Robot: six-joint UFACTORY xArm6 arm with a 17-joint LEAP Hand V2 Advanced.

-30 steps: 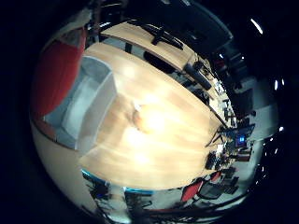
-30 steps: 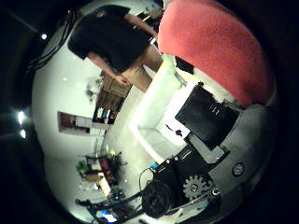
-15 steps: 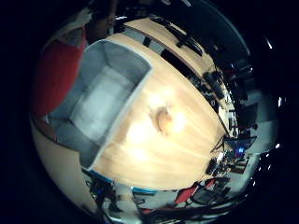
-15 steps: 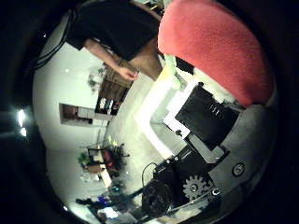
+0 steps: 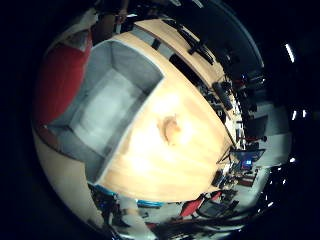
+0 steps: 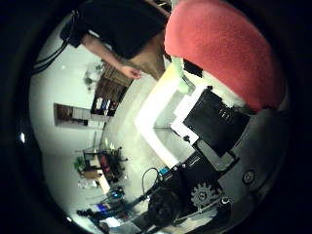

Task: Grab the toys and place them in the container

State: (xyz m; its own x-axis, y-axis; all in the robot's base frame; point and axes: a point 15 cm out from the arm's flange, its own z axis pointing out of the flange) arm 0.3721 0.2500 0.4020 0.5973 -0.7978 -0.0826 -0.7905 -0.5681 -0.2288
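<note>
A big red soft toy (image 6: 224, 49) fills much of the right thumb side palm view, close against the palm. My hand (image 6: 219, 122) shows there as black and white parts with a gear, its fingers curled against the toy. In the right little finger side palm view the same red toy (image 5: 60, 80) shows at the edge. Below it an open grey container (image 5: 135, 62) stands on a light wooden table (image 5: 170, 170). A small tan toy (image 5: 171, 128) lies on the table beside the container.
A person in a black top (image 6: 122, 24) stands by the table's white edge (image 6: 156, 97). Dark chairs and desks (image 5: 205, 70) line the far side of the table. Room furniture (image 6: 97, 166) shows further off.
The whole picture has shifted: the camera has moved towards the container, which now lies more fully under the palm. The red toy stays fixed against the hand.
</note>
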